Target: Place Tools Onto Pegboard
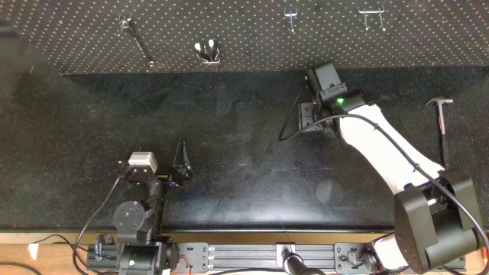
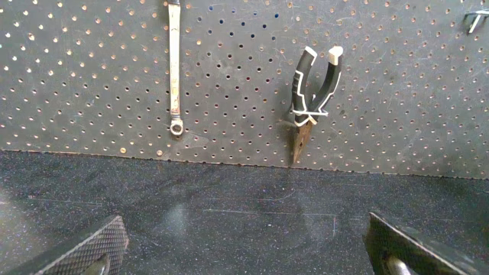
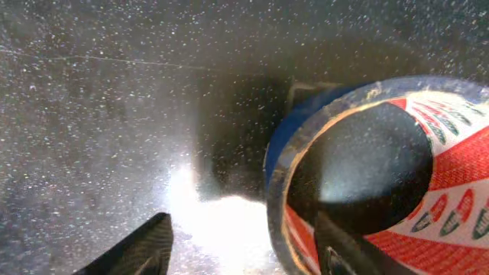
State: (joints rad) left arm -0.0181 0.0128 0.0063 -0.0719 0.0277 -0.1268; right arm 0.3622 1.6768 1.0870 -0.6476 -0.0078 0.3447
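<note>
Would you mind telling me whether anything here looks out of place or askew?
Nothing looks spilled or broken. The hammer lies flat on the table, off the pegboard, while the wrench and pliers hang straight from it.

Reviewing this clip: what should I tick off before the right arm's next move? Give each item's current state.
1. right gripper open: ok.
2. Wall of the tape roll between its fingers: ok, one finger seems inside the hole, the other outside.
3. Grip closed on the roll: not ok, there is a gap beside the outer finger.
4. free hooks on the pegboard: ok.
5. left gripper out of the way: ok, open and empty.
6. hammer hung: not ok, it lies on the table.
</note>
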